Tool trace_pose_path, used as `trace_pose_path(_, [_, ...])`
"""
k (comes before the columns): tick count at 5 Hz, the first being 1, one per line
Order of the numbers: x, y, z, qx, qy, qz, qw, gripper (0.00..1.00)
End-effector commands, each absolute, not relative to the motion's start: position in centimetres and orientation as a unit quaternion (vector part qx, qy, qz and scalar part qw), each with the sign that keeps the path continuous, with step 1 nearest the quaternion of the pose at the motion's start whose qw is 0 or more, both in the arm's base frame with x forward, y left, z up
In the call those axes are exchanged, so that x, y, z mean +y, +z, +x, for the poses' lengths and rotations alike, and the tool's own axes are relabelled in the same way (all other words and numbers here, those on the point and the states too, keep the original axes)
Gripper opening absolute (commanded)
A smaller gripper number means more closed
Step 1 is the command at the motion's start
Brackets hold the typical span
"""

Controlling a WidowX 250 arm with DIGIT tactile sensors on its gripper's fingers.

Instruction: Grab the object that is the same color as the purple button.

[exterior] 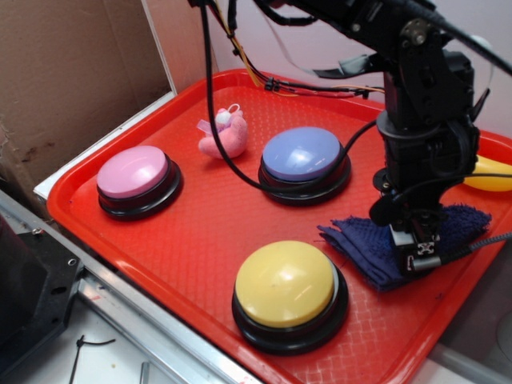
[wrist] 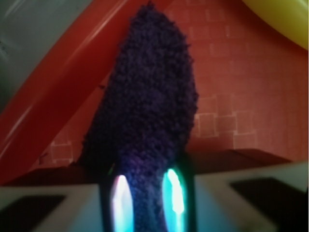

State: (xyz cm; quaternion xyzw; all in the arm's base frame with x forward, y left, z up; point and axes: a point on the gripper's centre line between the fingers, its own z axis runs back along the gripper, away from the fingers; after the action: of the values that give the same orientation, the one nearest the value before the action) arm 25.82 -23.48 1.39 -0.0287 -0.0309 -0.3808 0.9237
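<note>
Cloth [wrist: 149, 111] is pinched between the fingers [wrist: 120, 198]; its near end is hidden behind them.

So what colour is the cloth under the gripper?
Dark navy-purple cloth, clearest in the wrist view, between the gripper fingers.

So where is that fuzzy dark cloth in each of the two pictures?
Exterior: the cloth lies at the tray's right, under the gripper, beside the yellow button.
Wrist: it fills the centre, running down between the fingers.
Shared landmark: the red tray.
</note>
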Motion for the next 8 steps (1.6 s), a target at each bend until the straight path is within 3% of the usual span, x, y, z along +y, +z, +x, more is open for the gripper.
trace_pose_path(1, [-22.9, 1.8, 26.0, -0.038, -0.354, -0.021, 0.934, 0.00])
trace_pose_path(2, [-21.9, 3.6, 26.1, -0.052, -0.323, 0.005, 0.945, 0.00])
trace_pose_path(3, [-20.4, 6.7, 26.0, -0.047, -0.254, 0.010, 0.966, 0.00])
trace_pose_path(4, [-18.0, 10.6, 25.9, -0.021, -0.189, -0.007, 0.982, 0.00])
trace_pose_path(5, [-16.0, 13.4, 25.1, -0.017, -0.131, 0.001, 0.991, 0.00])
trace_pose_path(6, [-11.1, 17.2, 23.1, -0.031, -0.056, -0.011, 0.998, 0.00])
trace_pose_path(7, [-8.4, 18.8, 21.0, -0.057, -0.009, -0.009, 0.998, 0.00])
trace_pose_path(8, [-6.2, 19.1, 19.7, -0.062, 0.002, -0.028, 0.998, 0.00])
